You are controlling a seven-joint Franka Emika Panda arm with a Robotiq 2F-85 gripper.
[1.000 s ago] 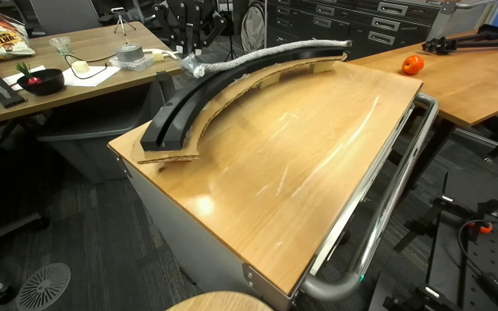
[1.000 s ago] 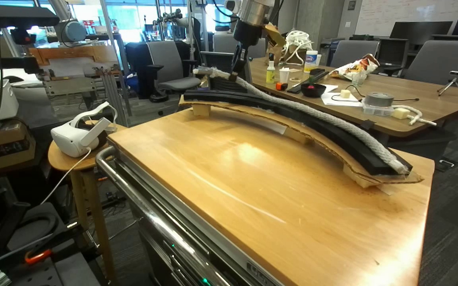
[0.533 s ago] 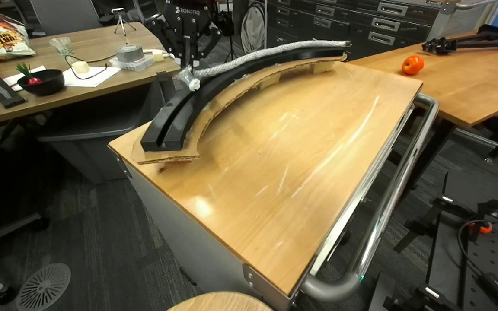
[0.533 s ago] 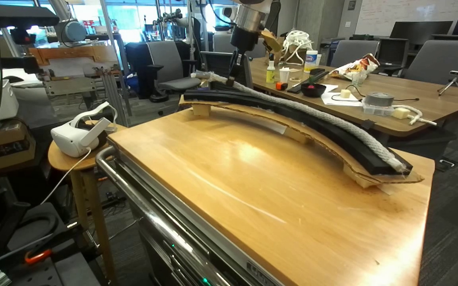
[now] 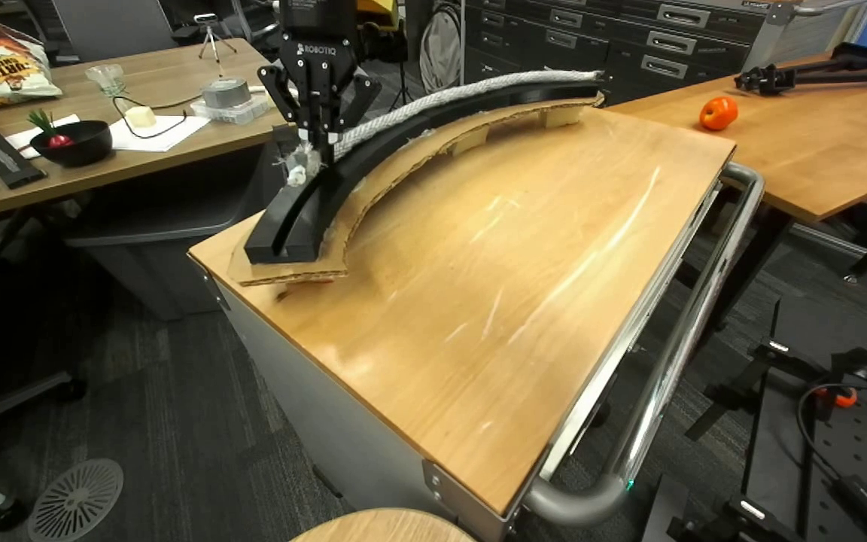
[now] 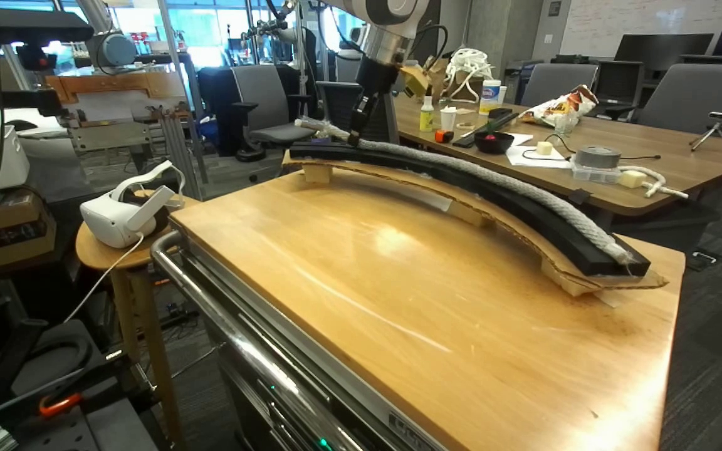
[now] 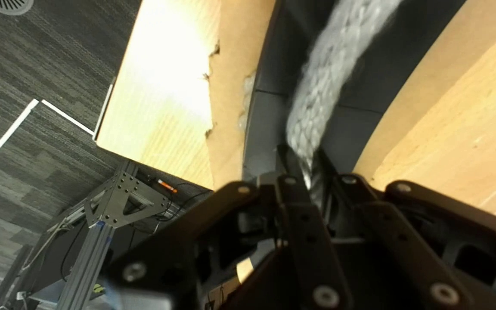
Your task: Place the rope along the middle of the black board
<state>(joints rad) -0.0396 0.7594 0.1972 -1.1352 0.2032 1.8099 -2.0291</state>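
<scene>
A: What is being found on the surface and in the room?

B: The black board (image 5: 351,167) is being carried on a cardboard base (image 5: 341,235) along the edge of the wooden cart top (image 5: 524,256) opposite the steel handle (image 5: 680,342). Beside a handle-side corner, a white headset (image 6: 113,216) is being supported by a round stool (image 6: 96,255). On a brown table (image 5: 162,75) beyond the board, a snack bag (image 5: 10,69), a black bowl (image 5: 72,150) and a roll of grey tape (image 5: 226,93) are being held.

A: What difference from the earlier frame is being noted?

B: The gripper (image 7: 306,162) is being brought lower, and slightly further toward the board's stool-side end. The frayed end (image 5: 299,167) of the rope (image 6: 492,177) is being lowered with it; the other end is being left near the board's opposite end.

A: How is the gripper being set?

B: Its fingers are being pressed together on the rope, which is being squeezed thin between them just short of the frayed end, with that end projecting past them. In the wrist view, the rope is being seen between the board's two long edges, roughly over the middle. Whether it is being seated on the board along its length cannot be told.
</scene>
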